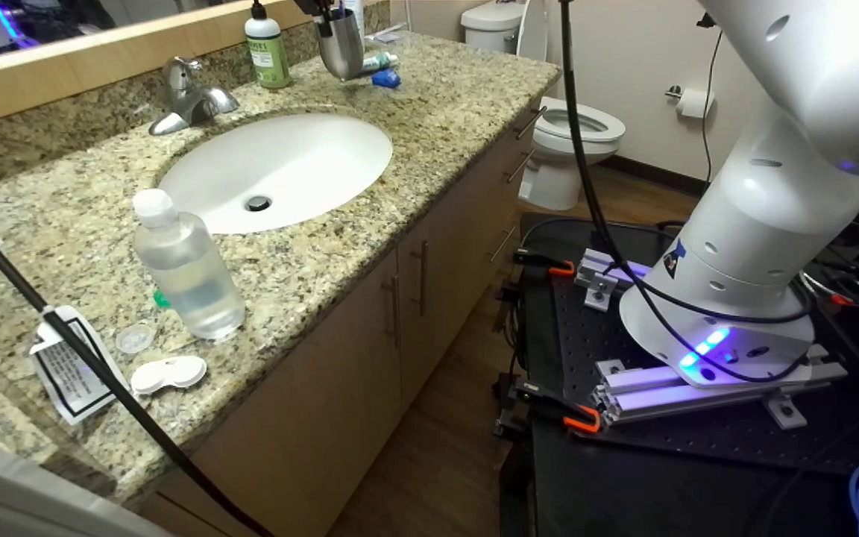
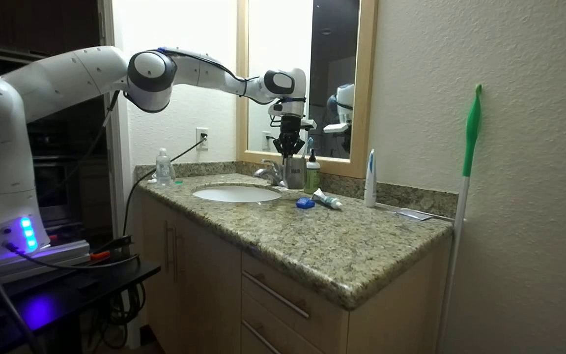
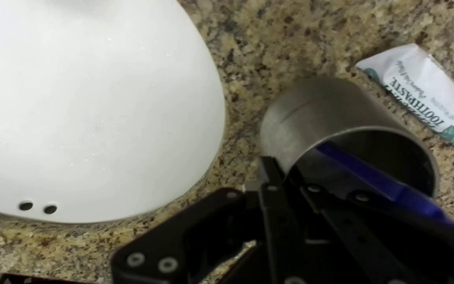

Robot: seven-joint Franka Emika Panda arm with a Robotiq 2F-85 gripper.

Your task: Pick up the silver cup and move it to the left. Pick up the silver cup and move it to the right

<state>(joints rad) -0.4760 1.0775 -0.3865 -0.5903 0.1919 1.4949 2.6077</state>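
Wrist view: granite (image 3: 244, 106) separates silver cup (image 3: 325, 114) from sink edge (image 3: 218, 114).

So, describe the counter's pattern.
The counter is speckled tan and brown with dark flecks, best seen in the wrist view.

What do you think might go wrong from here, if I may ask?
The fingers pinch the cup only at its rim, so it might swivel or slip. The blue handle sticking out of it could slide free if the cup tips. With the sink beside it, a dropped cup could roll in.
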